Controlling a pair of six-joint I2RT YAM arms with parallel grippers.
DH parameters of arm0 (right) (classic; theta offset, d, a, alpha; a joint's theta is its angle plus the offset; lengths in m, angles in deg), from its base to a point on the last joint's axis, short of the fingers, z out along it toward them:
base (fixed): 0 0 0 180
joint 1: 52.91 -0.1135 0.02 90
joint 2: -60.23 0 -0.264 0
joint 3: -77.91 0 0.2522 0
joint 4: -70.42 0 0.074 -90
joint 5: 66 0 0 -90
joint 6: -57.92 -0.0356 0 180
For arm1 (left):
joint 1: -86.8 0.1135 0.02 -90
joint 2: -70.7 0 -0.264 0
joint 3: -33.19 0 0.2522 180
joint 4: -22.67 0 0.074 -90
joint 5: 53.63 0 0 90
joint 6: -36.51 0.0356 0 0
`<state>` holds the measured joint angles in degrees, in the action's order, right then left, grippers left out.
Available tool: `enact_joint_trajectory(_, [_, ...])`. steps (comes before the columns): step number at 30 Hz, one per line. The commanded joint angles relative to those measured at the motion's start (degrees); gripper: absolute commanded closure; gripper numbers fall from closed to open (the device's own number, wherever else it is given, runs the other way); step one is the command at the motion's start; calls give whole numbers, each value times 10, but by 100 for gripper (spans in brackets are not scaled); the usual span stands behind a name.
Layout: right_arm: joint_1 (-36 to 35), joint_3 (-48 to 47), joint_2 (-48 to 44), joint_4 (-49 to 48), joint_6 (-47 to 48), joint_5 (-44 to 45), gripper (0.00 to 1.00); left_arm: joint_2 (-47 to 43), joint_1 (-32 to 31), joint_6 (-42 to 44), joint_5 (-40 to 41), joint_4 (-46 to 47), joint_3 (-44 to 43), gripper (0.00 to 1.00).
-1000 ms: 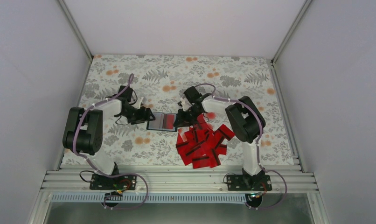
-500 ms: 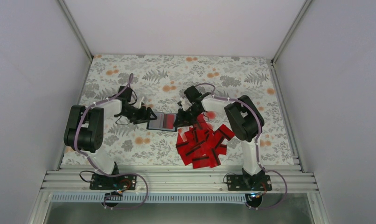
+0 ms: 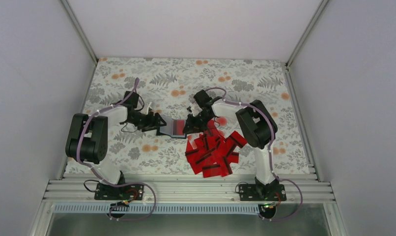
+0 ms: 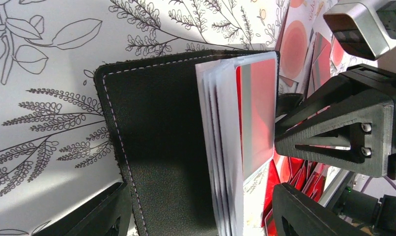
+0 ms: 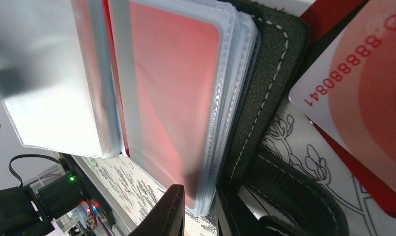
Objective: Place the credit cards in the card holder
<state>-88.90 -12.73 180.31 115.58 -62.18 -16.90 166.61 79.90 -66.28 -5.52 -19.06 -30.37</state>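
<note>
So the floral cloth (image 3: 265,73) covers the whole table, and the big heap of credit cards (image 3: 213,152) sits near the right arm's side, basically untouched. The card holder (image 3: 175,127) is just left of the heap, dead centre between the two claws, lying open with its black cover flat on the cloth.

The left gripper (image 3: 156,123) is spread wide with a finger either side of the holder. It looks like it's straddling it, not squeezing. The right gripper (image 3: 188,125) is nipped almost closed on the edge of the clear sleeves (image 4: 220,147), holding them fanned up.

One sleeve looks like it's already got a red card (image 5: 171,98) in it, so I'd say we're early in the loading, at the hold-the-pages-open bit. Next it probably needs the left to pin the cover, so the right can let go, peel a flat card off the heap and feed it squarely into a narrow sleeve mouth
</note>
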Motion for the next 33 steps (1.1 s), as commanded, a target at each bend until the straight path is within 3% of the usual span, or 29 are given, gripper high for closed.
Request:
enact_joint_trajectory(1, [-5, -1, 41, -11, 11, 44, 82, -16, -3, -10, -34, 4, -8, 28])
enact_joint_trajectory(33, [-6, -15, 48, -19, 4, 39, 83, -10, -45, -29, -65, -18, -71, 29])
